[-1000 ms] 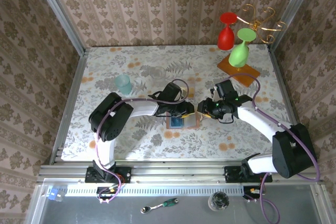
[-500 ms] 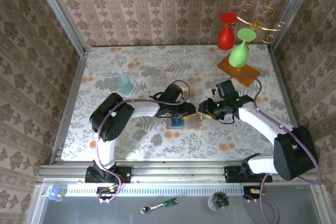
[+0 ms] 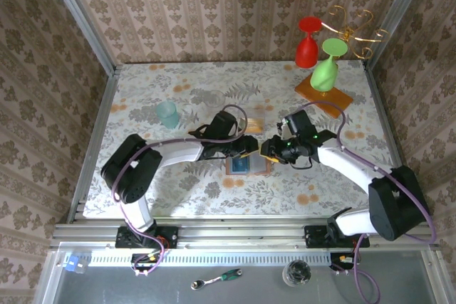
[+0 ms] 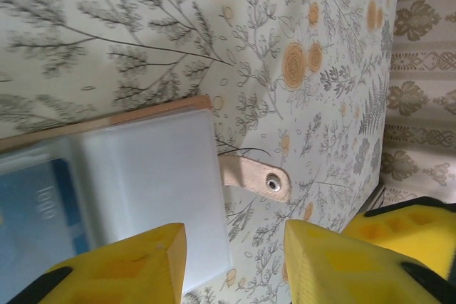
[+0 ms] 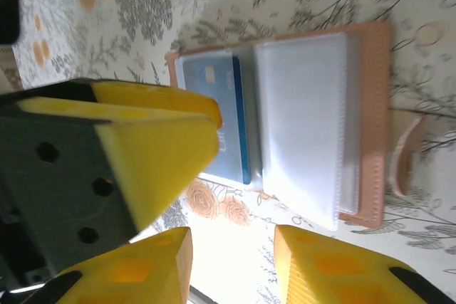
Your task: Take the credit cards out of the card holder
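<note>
The card holder [image 3: 247,166] lies open on the flowered table, tan rim [image 5: 372,126] round pale pocket panels [image 4: 153,176]. A blue credit card [image 5: 222,122] sits in one pocket [image 4: 35,208]. The snap strap [image 4: 254,176] sticks out flat beside the holder. My left gripper [image 3: 252,148] hovers over the holder's far edge, open [image 4: 235,265], with one finger above the pale panel and nothing between the fingers. My right gripper [image 3: 266,151] is close on the right, open [image 5: 231,272] over the holder's right end. A small tan rectangle [image 3: 253,124] lies just beyond the left gripper.
A teal cup [image 3: 168,114] stands at the left middle. At the back right an orange slab [image 3: 335,99] bears a gold rack [image 3: 356,30] with a red goblet [image 3: 307,48] and a green goblet [image 3: 325,70]. Patterned walls close the table on three sides.
The left arm's elbow has swung out to the left, uncovering the tan rectangle. The right gripper has shifted left toward the holder and narrowed a little.
</note>
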Motion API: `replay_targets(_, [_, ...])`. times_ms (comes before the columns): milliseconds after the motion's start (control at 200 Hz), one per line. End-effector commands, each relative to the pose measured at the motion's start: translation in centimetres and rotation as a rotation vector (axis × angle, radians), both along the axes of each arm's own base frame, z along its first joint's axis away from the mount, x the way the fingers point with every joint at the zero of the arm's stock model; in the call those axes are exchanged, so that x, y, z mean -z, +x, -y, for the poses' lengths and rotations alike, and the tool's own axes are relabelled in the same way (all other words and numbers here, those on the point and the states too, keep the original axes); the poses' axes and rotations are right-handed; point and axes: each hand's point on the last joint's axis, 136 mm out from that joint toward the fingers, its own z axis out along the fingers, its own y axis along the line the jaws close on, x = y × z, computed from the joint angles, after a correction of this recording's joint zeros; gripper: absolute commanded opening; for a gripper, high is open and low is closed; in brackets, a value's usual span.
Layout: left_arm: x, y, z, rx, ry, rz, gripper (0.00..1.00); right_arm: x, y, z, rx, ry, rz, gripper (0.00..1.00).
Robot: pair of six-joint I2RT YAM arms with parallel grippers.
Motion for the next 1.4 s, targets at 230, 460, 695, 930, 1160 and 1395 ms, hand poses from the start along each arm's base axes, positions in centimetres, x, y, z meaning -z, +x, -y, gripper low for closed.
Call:
replay_targets(230, [1.7, -0.4, -4.6, -0.059, 0.035, -0.002, 0.41, 1.6, 0.9, -2.6, -0.055, -0.061, -0.03, 0.35])
replay_targets(460, [2.3, -0.8, -5.7, -0.069, 0.039, -0.011, 0.41, 2.8, 0.6, 1.3, -0.014, -0.29, -0.014, 0.45])
replay_targets(695, [2.3, -0.5, -5.6, -0.07, 0.036, -0.009, 0.41, 4.8, 0.2, 0.7, -0.027, -0.264, -0.074, 0.48])
replay_targets(930, [2.8, -0.7, -6.0, -0.075, 0.049, -0.021, 0.41, 5.7, 0.3, -0.1, -0.03, -0.235, -0.095, 0.48])
replay_targets(1160, [3.2, -0.7, -6.2, -0.082, 0.053, -0.03, 0.41, 5.3, 0.5, -1.4, -0.044, -0.16, -0.1, 0.42])
replay_targets(1395, [3.2, -0.7, -6.2, -0.081, 0.052, -0.029, 0.41, 4.0, 0.9, -3.0, -0.04, -0.073, -0.089, 0.36])
